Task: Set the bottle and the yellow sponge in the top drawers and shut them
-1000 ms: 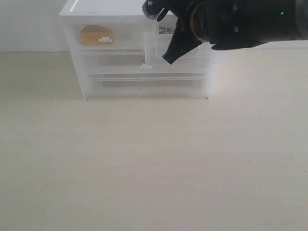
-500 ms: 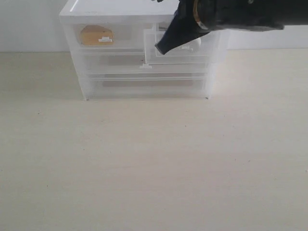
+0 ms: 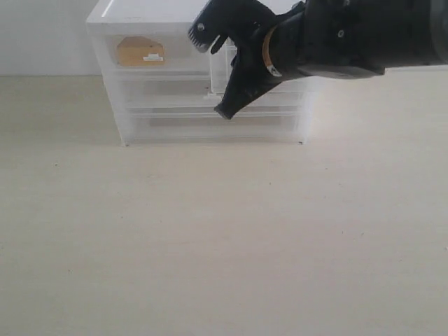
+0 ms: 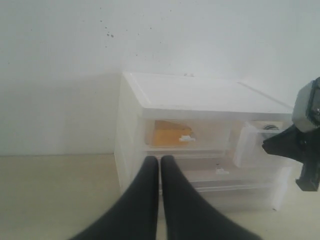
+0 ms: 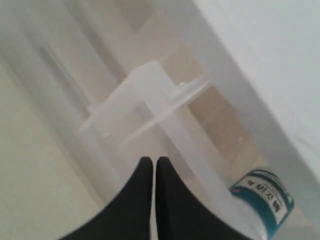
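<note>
The yellow sponge [image 3: 140,52] [image 4: 170,134] lies inside the left top drawer [image 3: 175,50], which is pushed in. The right top drawer [image 3: 217,70] [image 4: 248,145] stands pulled out of the white drawer unit [image 3: 175,126]. In the right wrist view the bottle [image 5: 262,197] lies in that drawer, behind its translucent front wall [image 5: 150,92]. My right gripper [image 3: 225,110] [image 5: 151,160] is shut and empty, its tips just in front of and below the drawer front. My left gripper [image 4: 160,159] is shut and empty, held back from the unit; the exterior view does not show it.
Two full-width drawers [image 3: 210,122] below the top pair are pushed in. The unit stands against a white wall [image 4: 75,75] on a pale tabletop [image 3: 210,231]. The right arm [image 3: 350,35] hangs across the unit's upper right part.
The right gripper has come down and to the left, from over the open right drawer to in front of its face. The drawer stays pulled out.
</note>
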`<state>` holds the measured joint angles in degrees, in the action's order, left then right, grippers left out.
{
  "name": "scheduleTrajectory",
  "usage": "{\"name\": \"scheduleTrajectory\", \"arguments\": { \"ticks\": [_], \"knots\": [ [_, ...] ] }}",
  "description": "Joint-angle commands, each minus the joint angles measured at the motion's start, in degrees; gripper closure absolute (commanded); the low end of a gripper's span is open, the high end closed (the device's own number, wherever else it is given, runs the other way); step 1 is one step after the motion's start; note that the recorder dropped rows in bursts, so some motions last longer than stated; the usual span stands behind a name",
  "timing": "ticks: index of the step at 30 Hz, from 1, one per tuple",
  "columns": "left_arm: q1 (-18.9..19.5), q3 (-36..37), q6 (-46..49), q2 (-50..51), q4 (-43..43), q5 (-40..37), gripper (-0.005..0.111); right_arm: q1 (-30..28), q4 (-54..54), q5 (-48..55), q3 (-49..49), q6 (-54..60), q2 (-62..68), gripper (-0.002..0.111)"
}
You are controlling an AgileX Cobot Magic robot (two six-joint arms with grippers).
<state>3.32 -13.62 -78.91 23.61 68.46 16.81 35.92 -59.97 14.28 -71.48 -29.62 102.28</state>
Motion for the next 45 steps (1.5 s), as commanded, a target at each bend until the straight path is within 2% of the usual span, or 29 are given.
{"name": "scheduleTrajectory", "arguments": {
  "ticks": [1,5,9,12,17,22,27,29,33,36,39,45],
  "knots": [
    [0.12,0.23,-0.37,-0.38,-0.32,-0.02,0.103,-2.46,-0.38,2.47,-5.98,-2.58,3.11,0.106],
    [0.12,0.23,-0.37,-0.38,-0.32,-0.02,0.103,-3.64,-1.01,4.19,-8.18,-4.93,3.92,0.106],
    [0.12,0.23,-0.37,-0.38,-0.32,-0.02,0.103,-3.99,-0.49,10.5,-8.71,-8.55,2.58,0.106],
    [0.12,0.23,-0.37,-0.38,-0.32,-0.02,0.103,-3.99,0.71,11.71,-5.11,-8.8,-1.87,0.106],
    [0.12,0.23,-0.37,-0.38,-0.32,-0.02,0.103,-4.53,0.27,-5.34,12.99,-17.2,-17.03,0.106],
    [0.12,0.23,-0.37,-0.38,-0.32,-0.02,0.103,-4.53,1.9,-23.21,31.01,-20.5,-34.2,0.106],
    [0.12,0.23,-0.37,-0.38,-0.32,-0.02,0.103,-4.53,4.31,-26.8,44.48,-20.89,-48.38,0.106],
    [0.12,0.23,-0.37,-0.38,-0.32,-0.02,0.103,-4.53,9.82,-28.1,49.88,-18.15,-53.86,0.106],
    [0.12,0.23,-0.37,-0.38,-0.32,-0.02,0.103,-4.39,43.65,-37.33,64.85,10.29,-63.84,0.106],
    [0.12,0.23,-0.37,-0.38,-0.32,-0.02,0.103,-4.39,54.76,-40.65,71.48,21.74,-69.75,0.106],
    [0.12,0.23,-0.37,-0.38,-0.32,-0.02,0.103,-4.39,54.62,-26.37,71.48,22.83,-74.58,0.106],
    [0.12,0.23,-0.37,-0.38,-0.32,-0.02,0.103,-4.39,54.73,-22.94,71.48,21.17,-78.41,0.106]
  ]
}}
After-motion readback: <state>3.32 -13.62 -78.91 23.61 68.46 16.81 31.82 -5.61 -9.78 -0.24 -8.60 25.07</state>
